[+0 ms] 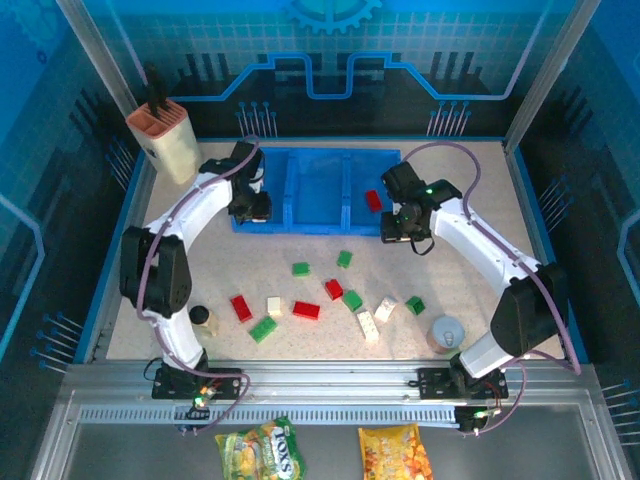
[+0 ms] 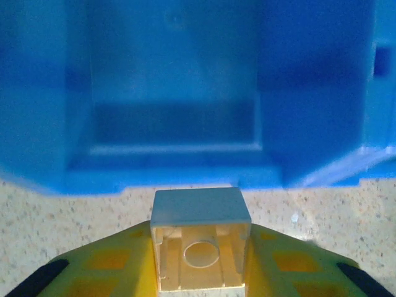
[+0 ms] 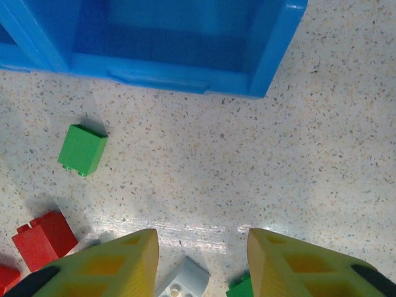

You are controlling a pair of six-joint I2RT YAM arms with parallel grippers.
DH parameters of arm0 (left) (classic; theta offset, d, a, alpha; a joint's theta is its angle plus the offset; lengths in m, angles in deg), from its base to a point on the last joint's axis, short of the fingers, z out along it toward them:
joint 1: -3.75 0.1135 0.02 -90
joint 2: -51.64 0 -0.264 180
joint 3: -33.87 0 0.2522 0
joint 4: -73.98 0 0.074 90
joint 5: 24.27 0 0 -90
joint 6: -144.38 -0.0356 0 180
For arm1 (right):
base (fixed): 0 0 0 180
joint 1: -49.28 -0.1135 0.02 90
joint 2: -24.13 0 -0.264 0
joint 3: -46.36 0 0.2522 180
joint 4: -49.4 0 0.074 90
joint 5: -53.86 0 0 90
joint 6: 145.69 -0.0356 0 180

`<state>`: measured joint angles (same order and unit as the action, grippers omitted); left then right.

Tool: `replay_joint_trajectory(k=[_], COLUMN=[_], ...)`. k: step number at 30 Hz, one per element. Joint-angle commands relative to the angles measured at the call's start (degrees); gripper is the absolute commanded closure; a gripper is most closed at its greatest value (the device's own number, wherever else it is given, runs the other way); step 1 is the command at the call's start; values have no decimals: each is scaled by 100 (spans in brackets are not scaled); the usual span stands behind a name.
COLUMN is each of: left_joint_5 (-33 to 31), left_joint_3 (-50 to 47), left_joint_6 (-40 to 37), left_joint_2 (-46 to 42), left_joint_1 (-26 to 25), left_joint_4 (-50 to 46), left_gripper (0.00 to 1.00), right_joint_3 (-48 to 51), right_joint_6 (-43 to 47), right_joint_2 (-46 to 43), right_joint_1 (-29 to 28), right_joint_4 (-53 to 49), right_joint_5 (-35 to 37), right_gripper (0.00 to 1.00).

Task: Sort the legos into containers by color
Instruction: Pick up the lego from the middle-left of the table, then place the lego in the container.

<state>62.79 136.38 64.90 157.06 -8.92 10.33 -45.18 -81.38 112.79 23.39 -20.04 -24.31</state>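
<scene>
My left gripper (image 2: 201,247) is shut on a cream-white lego (image 2: 201,238), hollow underside facing the camera, just before the near wall of the blue tray (image 2: 185,176). From above, that gripper (image 1: 252,207) sits at the tray's left compartment (image 1: 262,178). A red lego (image 1: 373,200) lies in the right compartment. My right gripper (image 3: 203,253) stands open above the table, near the tray's right front corner (image 3: 263,80), with a green lego (image 3: 82,149), a red lego (image 3: 44,239) and a white lego (image 3: 184,282) below. Loose red, green and white legos (image 1: 306,309) are scattered mid-table.
An orange-and-cream knife block (image 1: 167,135) stands at the back left. A small dark-capped bottle (image 1: 202,318) is by the left arm's base and a grey cup (image 1: 446,333) by the right arm's base. Snack bags (image 1: 262,452) lie off the front edge.
</scene>
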Motion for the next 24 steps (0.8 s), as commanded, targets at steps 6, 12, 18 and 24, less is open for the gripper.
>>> replay_joint_trajectory(k=[6, 12, 18, 24], left_joint_5=[-198, -139, -224, -224], left_joint_3=[1219, 1809, 2366, 2622], left_joint_6=[-533, -729, -852, -907], left_joint_2=[1077, 1765, 2421, 2769], left_joint_1=[71, 141, 234, 300], left_joint_4=[-497, -433, -508, -418], left_gripper=[65, 65, 66, 65], right_joint_3=[109, 55, 43, -22], right_joint_6=[-121, -114, -113, -88], right_joint_2=[-191, -159, -174, -132], right_joint_1=[-92, -88, -100, -135], right_joint_4=[-180, -212, -231, -316], right_joint_5=[82, 86, 84, 86], right_gripper=[57, 57, 57, 57])
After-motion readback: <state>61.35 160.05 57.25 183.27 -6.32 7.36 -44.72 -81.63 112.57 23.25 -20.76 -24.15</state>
